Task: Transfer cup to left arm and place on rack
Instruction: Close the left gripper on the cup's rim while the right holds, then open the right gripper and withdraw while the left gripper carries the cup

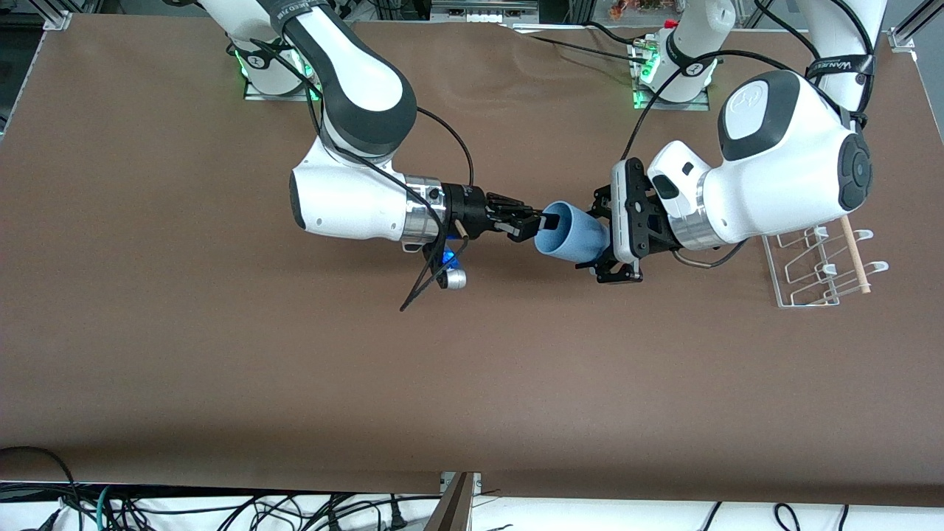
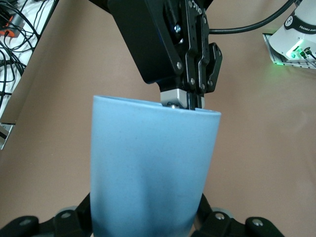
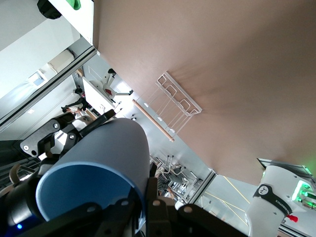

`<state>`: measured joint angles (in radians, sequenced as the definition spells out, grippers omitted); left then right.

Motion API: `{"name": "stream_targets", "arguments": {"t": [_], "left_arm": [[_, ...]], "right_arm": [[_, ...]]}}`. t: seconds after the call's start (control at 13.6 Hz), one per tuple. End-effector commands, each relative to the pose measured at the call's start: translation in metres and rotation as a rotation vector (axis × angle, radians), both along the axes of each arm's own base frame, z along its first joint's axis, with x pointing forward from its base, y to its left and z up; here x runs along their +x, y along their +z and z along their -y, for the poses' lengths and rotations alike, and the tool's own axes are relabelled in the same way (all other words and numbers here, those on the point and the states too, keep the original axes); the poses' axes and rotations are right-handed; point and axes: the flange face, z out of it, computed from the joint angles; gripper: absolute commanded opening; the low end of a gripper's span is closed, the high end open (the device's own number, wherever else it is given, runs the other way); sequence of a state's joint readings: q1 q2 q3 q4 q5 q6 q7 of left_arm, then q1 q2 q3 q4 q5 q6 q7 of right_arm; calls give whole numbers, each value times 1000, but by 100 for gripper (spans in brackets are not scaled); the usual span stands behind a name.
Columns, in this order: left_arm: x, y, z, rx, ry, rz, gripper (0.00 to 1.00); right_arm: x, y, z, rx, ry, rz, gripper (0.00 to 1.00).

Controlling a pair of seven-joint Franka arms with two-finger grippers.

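The light-blue cup (image 1: pixel 571 234) is held on its side in the air over the middle of the table, between the two grippers. My right gripper (image 1: pixel 542 223), all black, is shut on the cup's rim, one finger inside and one outside; the right wrist view shows this (image 3: pixel 145 207) with the cup (image 3: pixel 98 158) in front. My left gripper (image 1: pixel 603 238), white housing with black fingers, is open with its fingers either side of the cup's base. In the left wrist view the cup (image 2: pixel 153 168) fills the space between the jaws of the left gripper (image 2: pixel 148 224). The white wire rack (image 1: pixel 818 269) stands toward the left arm's end.
The rack's wooden dowel (image 1: pixel 855 254) runs across its top; the rack also shows in the right wrist view (image 3: pixel 177 101). A cable and a small silver part (image 1: pixel 453 279) hang under the right wrist. Both arm bases (image 1: pixel 667 81) stand along the table's back edge.
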<state>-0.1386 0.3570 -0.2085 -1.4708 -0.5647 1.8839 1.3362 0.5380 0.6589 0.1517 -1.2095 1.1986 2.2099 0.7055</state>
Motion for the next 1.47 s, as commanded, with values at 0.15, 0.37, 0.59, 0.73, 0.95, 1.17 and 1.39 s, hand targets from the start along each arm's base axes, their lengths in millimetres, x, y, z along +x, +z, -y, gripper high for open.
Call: {"name": "stream_targets", "arguments": {"t": [0.15,0.37,0.59,0.73,0.95,1.17,1.39], "left_arm": [[5,7,-3,-40,7,16,8],[4,9,-5,-38,8,13,8],[5,14,-12,-16,2,18,8],[3,10,-27,26,-18,-15,8],[5,0,-64,150,-32,-52,8],[-2,-5,-99,358,-69,-84,8],[-1,-11,-152,597,-71,-113,8]], "right_arm": [[2,8,-4,51,-5,-42,86],[19,21,22,74,-34,-58,97],[50,31,88,76,0,-93,97],[75,26,156,10,39,-86,96],[95,32,235,-154,45,29,96],[99,13,306,-388,156,93,99],[102,10,340,-554,177,139,99]]}}
